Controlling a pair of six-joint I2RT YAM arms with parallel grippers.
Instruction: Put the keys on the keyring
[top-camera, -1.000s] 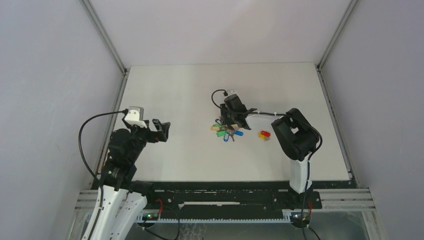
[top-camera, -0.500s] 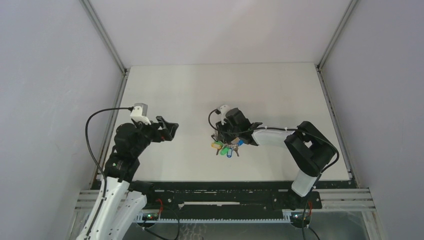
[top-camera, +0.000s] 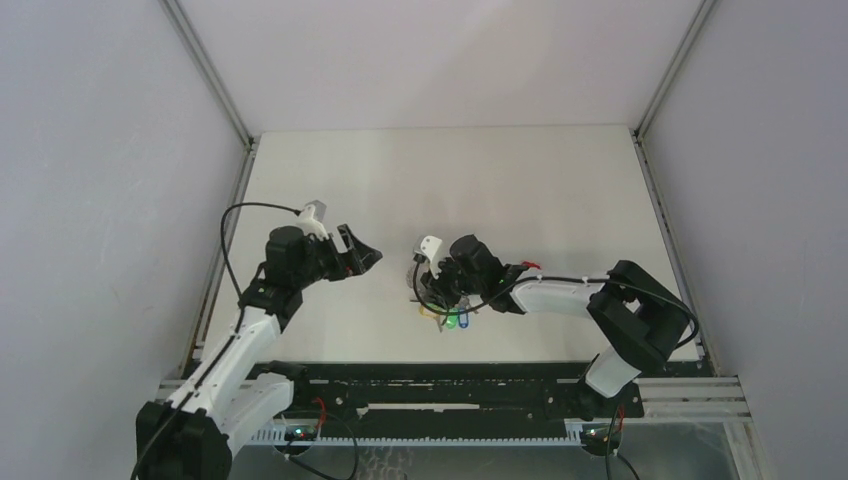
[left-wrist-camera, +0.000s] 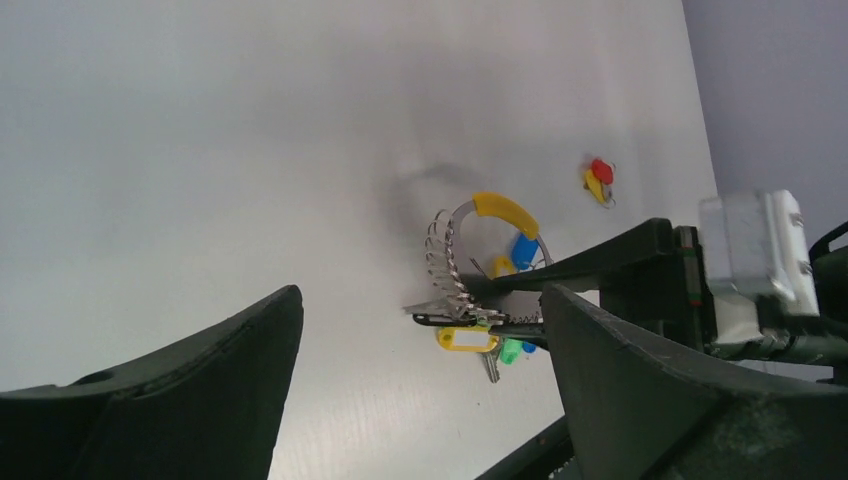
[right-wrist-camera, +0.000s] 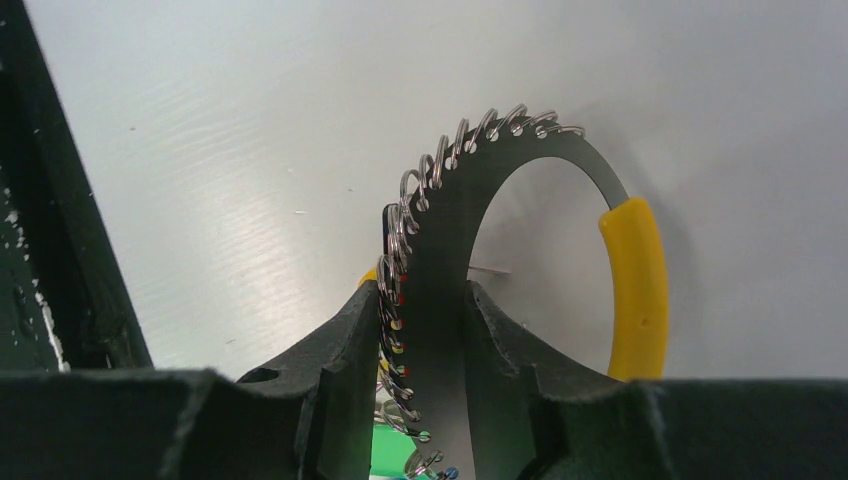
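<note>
"What is the right gripper doing down there?"

"It's pinching the keyring by its grey band, one finger clamped on each face. It's holding the ring up on edge near the front of the table, with the bunch of coloured keys hanging off its lower part. I can't tell whether the ring is touching the table."

"And the left gripper?"

"It's hovering with its fingers spread wide, gripping nothing, and pointing across at the ring. In its wrist view the ring is sitting in line with the gap, apart from both fingers."

"Where are the keys lying?"

"The red and the yellow are lying together on the table, beyond the ring, on the right arm's side. They're well apart from the free fingers. The right arm is nearer, but it's occupied, so I'm guessing the left will be taking hold of the ring."
</note>
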